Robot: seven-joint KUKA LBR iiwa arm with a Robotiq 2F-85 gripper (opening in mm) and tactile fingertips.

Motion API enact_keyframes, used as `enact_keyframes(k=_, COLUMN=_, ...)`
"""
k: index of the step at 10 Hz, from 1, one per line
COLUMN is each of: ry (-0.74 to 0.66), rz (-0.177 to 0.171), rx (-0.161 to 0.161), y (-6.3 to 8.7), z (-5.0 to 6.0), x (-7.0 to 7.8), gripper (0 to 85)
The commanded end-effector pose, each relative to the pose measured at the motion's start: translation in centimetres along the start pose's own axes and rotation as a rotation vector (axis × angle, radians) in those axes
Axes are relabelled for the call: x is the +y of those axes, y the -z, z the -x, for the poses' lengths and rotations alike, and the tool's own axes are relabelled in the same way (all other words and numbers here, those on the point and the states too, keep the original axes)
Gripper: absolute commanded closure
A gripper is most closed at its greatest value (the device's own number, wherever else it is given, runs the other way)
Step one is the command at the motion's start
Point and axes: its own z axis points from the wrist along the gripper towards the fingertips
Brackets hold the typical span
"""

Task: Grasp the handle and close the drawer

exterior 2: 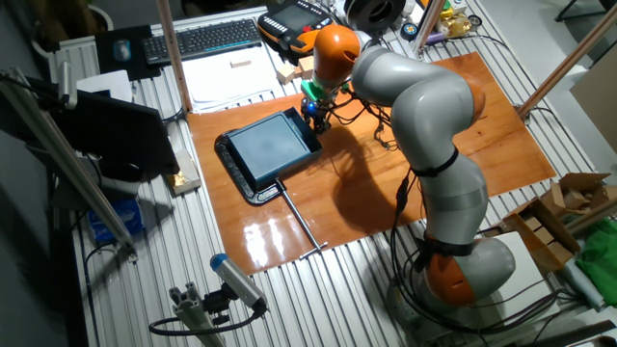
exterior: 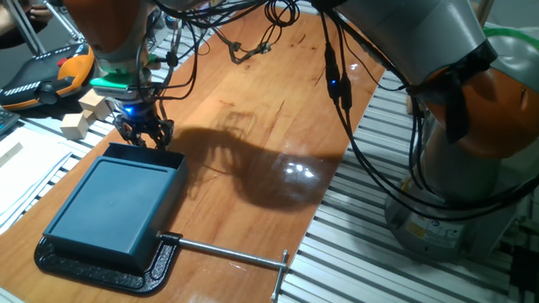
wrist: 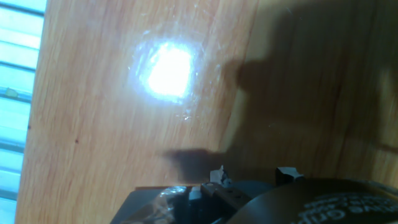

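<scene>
The flat dark teal box (exterior: pixel 114 202) lies at the table's left and also shows in the other fixed view (exterior 2: pixel 270 145). Its drawer (exterior: pixel 173 162) sticks out only a little at the far end. The handle (exterior: pixel 145 151) is that end's narrow rim. My gripper (exterior: pixel 145 135) hangs fingers down right at the handle, touching or just above it; it also shows in the other fixed view (exterior 2: pixel 316 116). In the hand view the two fingertips (wrist: pixel 217 175) stand apart at a dark part of the box, with some of it seen between them. The drawer is mostly out of the hand view.
A black cast-iron clamp (exterior: pixel 101 268) grips the box's near end, and its steel rod (exterior: pixel 227 251) lies across the table's front. Wooden blocks (exterior: pixel 80 122) sit left of the gripper. Cables (exterior: pixel 337 84) hang over the wooden table (exterior: pixel 278 109).
</scene>
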Motion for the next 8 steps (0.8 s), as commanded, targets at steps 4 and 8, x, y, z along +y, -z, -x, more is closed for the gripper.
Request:
enact_keyframes(k=4, ry=-0.008, rz=-0.007, rx=-0.006, y=0.3, z=-0.8, x=0.1, gripper=83.0)
enact_keyframes(k=8, ry=-0.019, rz=-0.009, rx=-0.010, y=0.3, z=-1.7, x=0.1, gripper=83.0)
